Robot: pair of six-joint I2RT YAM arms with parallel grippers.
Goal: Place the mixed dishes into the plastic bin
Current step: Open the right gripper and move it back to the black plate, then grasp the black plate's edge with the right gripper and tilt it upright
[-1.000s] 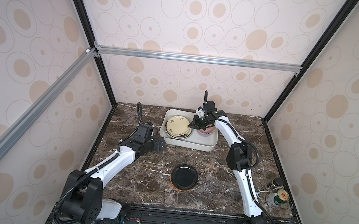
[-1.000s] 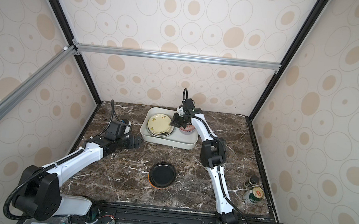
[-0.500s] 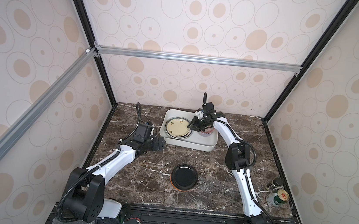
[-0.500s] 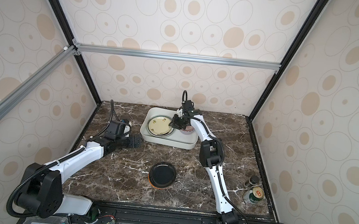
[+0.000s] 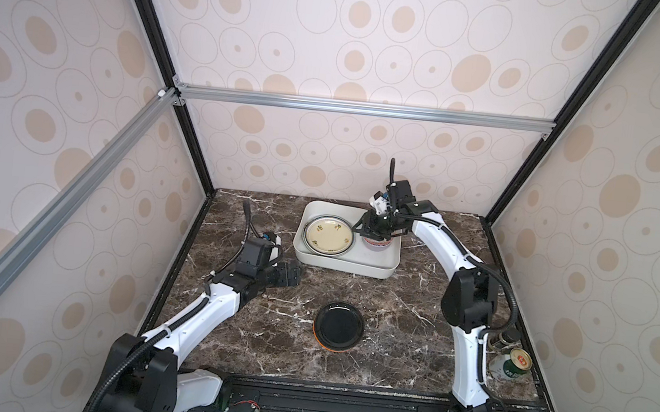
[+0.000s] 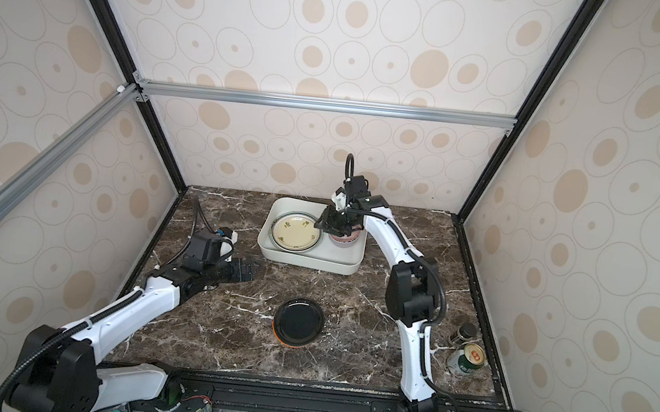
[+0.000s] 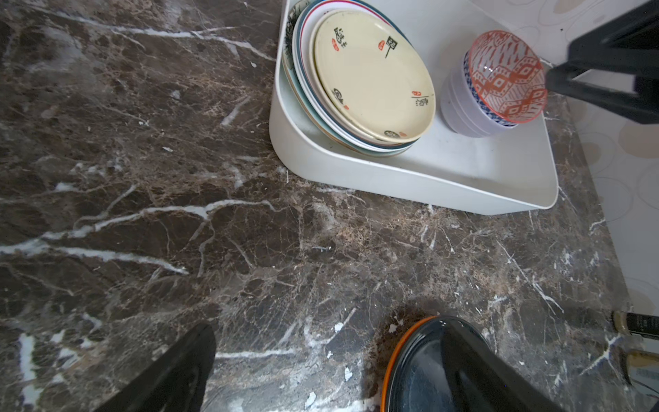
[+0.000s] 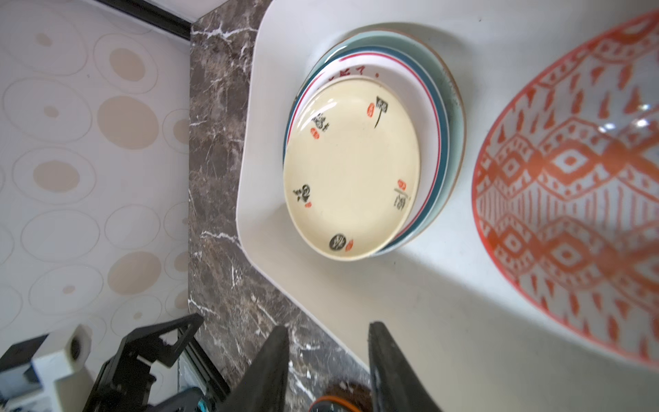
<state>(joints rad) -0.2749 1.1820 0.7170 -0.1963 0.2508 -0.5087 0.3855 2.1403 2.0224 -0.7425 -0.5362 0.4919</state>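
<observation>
Two hands: the left hand (image 5: pixel 289 276) hangs low over the dark brown marble counter (image 5: pixel 400 319), just off the near-left corner of the shallow white rectangular plastic bin (image 5: pixel 345 265). Its fingers are spread wide with nothing between them. The right hand (image 5: pixel 368 231) hovers over the bowls inside the bin, its fingers (image 8: pixel 272 364) parted and released, gripping nothing.
Bin: it sits at the back middle of the counter, long side towards the arms.
Plates in the bin: a stack lies flat in the bin's left half. A round cream plate with black and red marks (image 7: pixel 371 78) is on top. Under it is a white plate with a thin red line and a dark teal rim (image 8: pixel 433 117), and under that a pale teal plate (image 8: pixel 454 107). Whether anything lies lower in the stack cannot be told.
Bowls in the bin: a small red-and-white patterned bowl (image 7: pixel 506 76) sits nested upright in a lavender bowl (image 7: pixel 460 110). They stand in the bin's right half, just beside the plate stack.
Outside the bin: a round black plate (image 5: pixel 338 325) lies flat at the near middle of the counter, well apart from the bin. An orange plate rim (image 5: pixel 325 344) shows under its near edge.
Right edge of the counter: a green drink can (image 5: pixel 510 364) and a small dark jar (image 5: pixel 506 338) stand close together, near the right arm's lower link.
</observation>
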